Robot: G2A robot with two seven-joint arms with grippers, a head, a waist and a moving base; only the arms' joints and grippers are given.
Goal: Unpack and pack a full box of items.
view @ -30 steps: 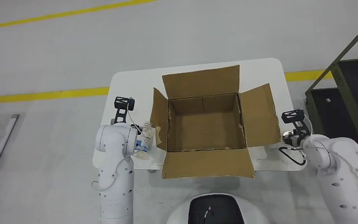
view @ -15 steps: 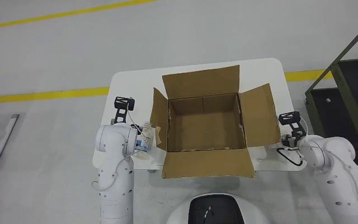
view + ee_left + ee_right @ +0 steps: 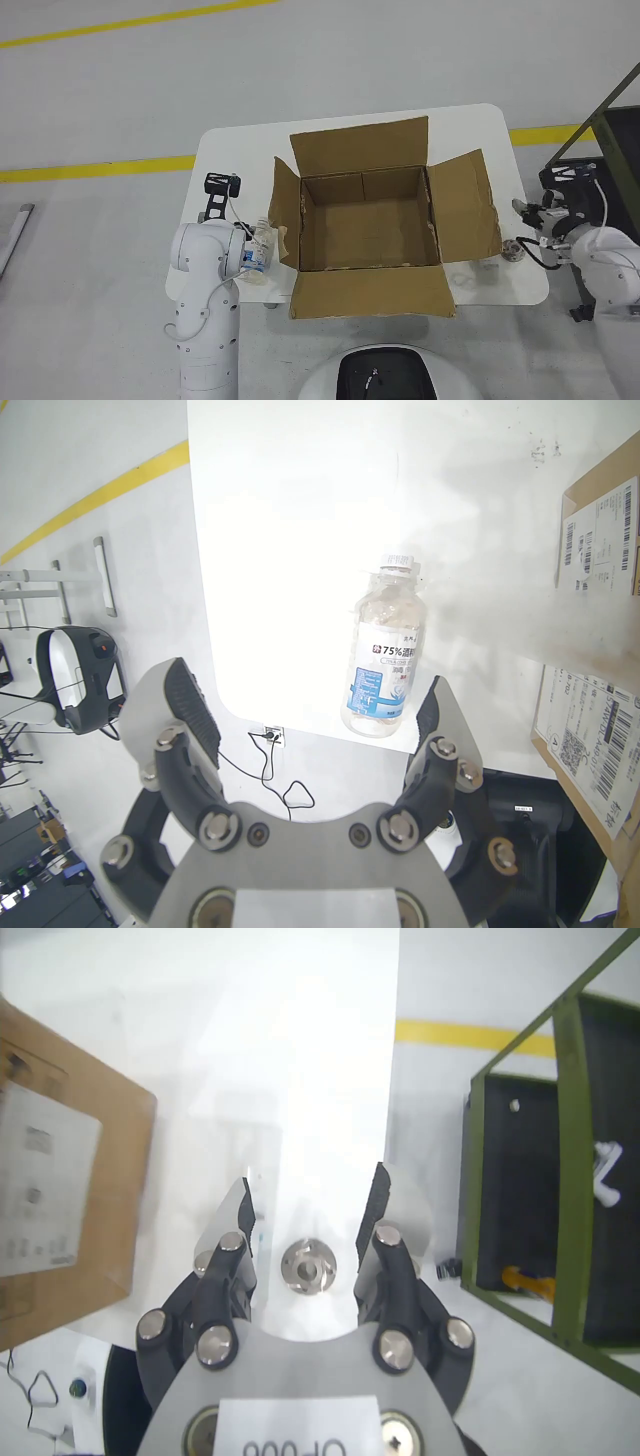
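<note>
Right gripper point(image 3: 312, 1178), spread in wrist view, frames perhaps a metal disc point(image 3: 308, 1271).

Overhead downward, wrists near — box point(image 3: 365, 150) (shared)

This looks like a warehouse-style test hall, not a home. The smooth grey floor point(image 3: 300, 60) is painted with yellow lane lines point(image 3: 90, 168). A green metal cart frame point(image 3: 567, 1153) stands beside the white table point(image 3: 240, 150). A shipping box point(image 3: 365, 150) with barcode labels sits on the table.
</note>
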